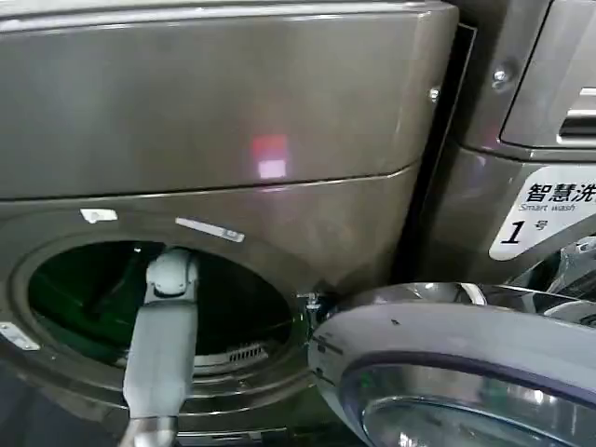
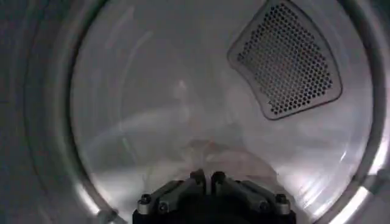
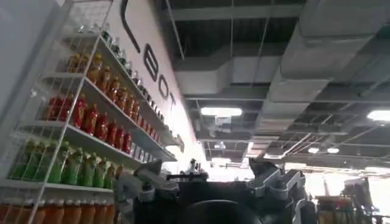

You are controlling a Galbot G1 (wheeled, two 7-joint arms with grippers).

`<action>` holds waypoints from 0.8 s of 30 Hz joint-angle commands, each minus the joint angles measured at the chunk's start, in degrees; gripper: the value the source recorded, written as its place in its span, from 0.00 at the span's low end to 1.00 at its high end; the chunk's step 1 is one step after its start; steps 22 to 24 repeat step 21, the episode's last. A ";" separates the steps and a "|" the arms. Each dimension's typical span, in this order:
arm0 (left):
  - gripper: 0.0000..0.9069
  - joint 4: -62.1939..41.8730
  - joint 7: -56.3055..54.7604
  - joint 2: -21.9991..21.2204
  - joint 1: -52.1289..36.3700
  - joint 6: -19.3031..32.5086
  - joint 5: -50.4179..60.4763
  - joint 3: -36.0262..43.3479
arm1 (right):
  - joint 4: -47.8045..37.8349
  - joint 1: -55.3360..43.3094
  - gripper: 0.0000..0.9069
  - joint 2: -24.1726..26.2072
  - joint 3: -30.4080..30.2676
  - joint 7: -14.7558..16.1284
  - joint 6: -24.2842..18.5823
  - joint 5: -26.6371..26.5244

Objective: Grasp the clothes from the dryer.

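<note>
the left arm reaches through the porthole into the dryer; its open door lies right of the porthole.

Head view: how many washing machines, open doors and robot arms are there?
Machines: 2, the dryer and its neighbour.
Open doors: 1, the glass door.
Robot arms: 1, the left arm, its left gripper inside the dryer; the right gripper is aimed at the ceiling.
Total: 4.

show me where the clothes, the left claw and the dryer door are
clothes (image 2: 228, 161): left wrist view, on the pale bundle's top, just beyond the claw.
left claw (image 2: 206, 178): left wrist view, between its closed fingertips.
dryer door (image 1: 419, 349): head view, on the grey rim of the open door.
</note>
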State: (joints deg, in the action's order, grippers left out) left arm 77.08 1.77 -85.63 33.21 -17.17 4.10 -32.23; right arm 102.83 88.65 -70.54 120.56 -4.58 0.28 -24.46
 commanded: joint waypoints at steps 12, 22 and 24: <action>0.00 1.13 -1.16 0.39 2.06 -0.91 -0.72 0.02 | 3.28 -0.45 1.00 -0.10 1.80 0.39 3.76 -1.73; 0.00 1.52 -0.23 0.52 1.73 -1.08 0.08 0.03 | 3.39 -0.51 1.00 -0.07 2.73 -1.29 6.27 -1.85; 0.00 1.52 -0.23 0.52 1.73 -1.08 0.08 0.03 | 3.39 -0.51 1.00 -0.07 2.73 -1.29 6.27 -1.85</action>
